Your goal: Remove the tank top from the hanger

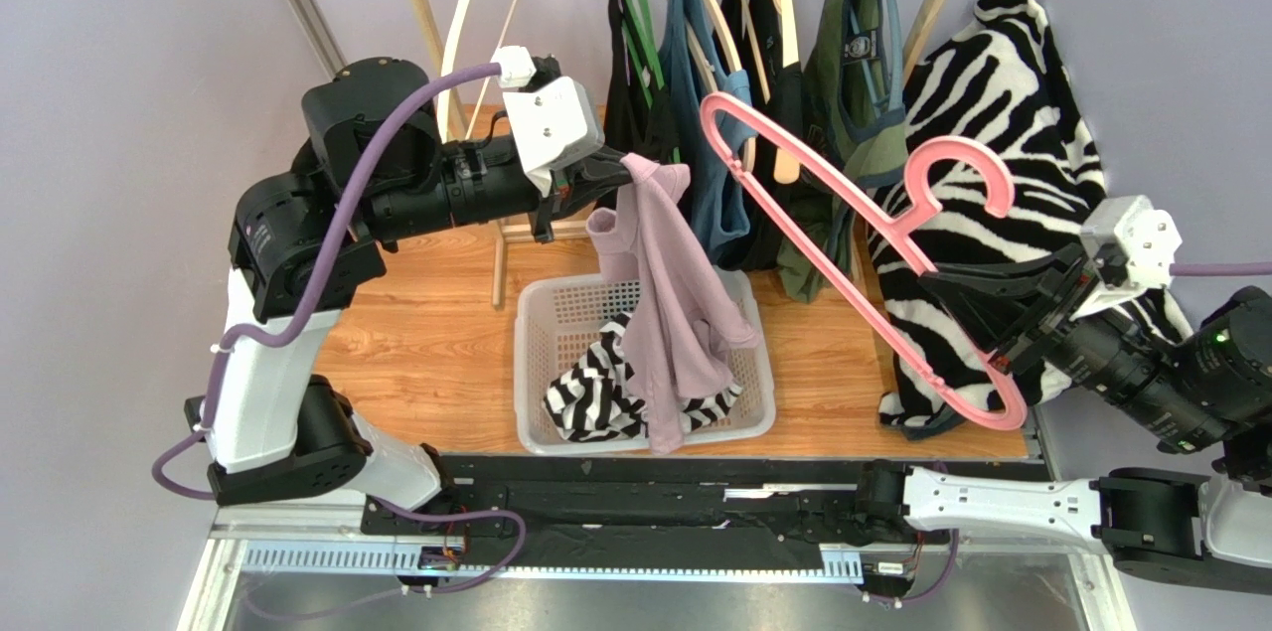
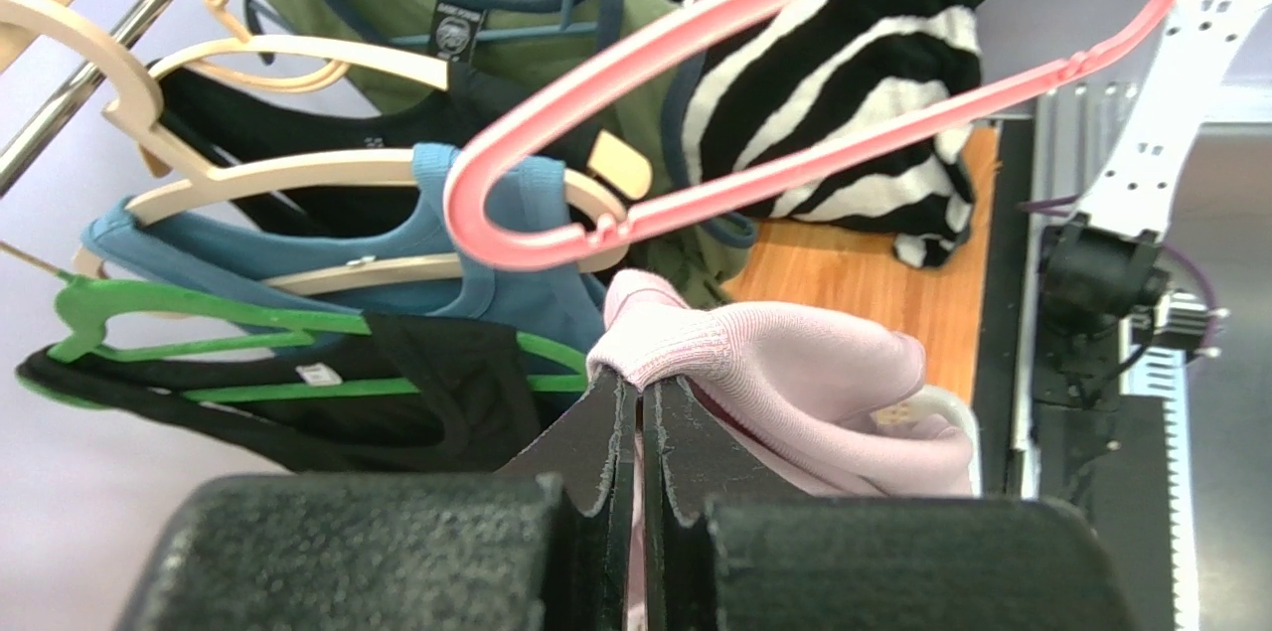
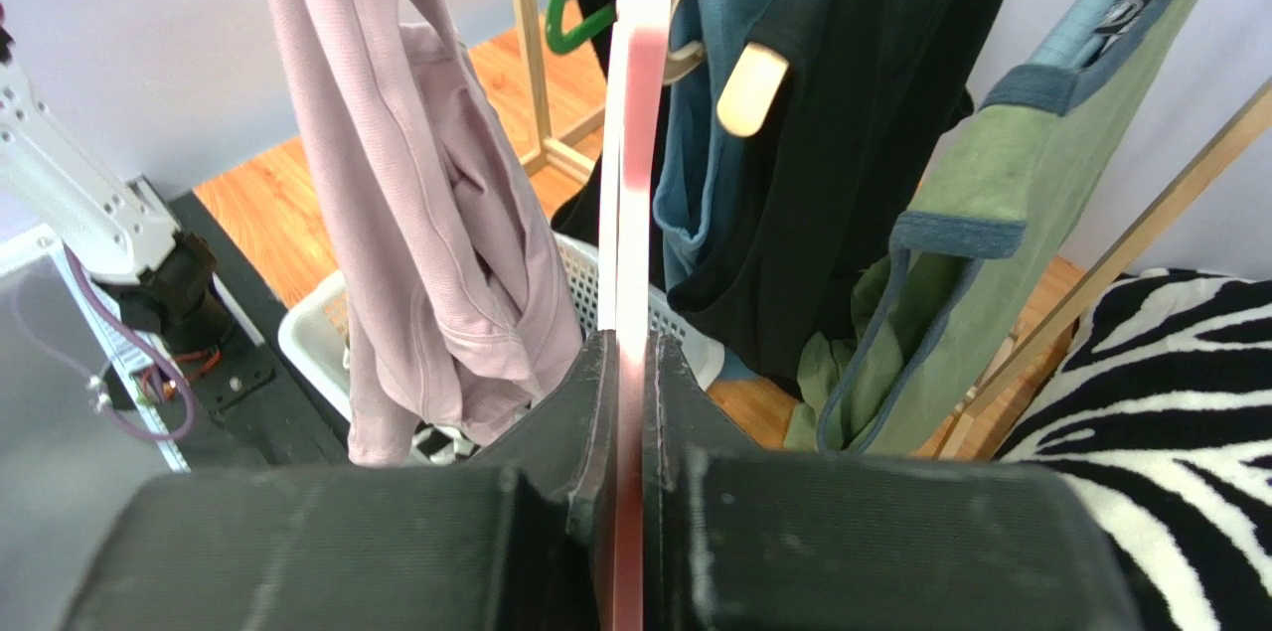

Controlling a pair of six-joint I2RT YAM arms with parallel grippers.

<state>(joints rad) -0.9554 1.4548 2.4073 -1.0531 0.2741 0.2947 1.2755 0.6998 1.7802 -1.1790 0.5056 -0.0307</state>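
Bright, even, diffuse light, soft shadows; sharp overhead view, blurry near foreground in both wrist views.

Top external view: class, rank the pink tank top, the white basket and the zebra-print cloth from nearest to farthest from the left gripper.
1. Pink tank top: pinched in the left gripper itself.
2. White basket: on the wood below the gripper.
3. Zebra-print cloth: far off to the right, beside the rack.

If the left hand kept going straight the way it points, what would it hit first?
Probably the pink hanger, crossing just beyond the left hand and the pink top it grips; the blue top hangs behind. Depth is unclear.
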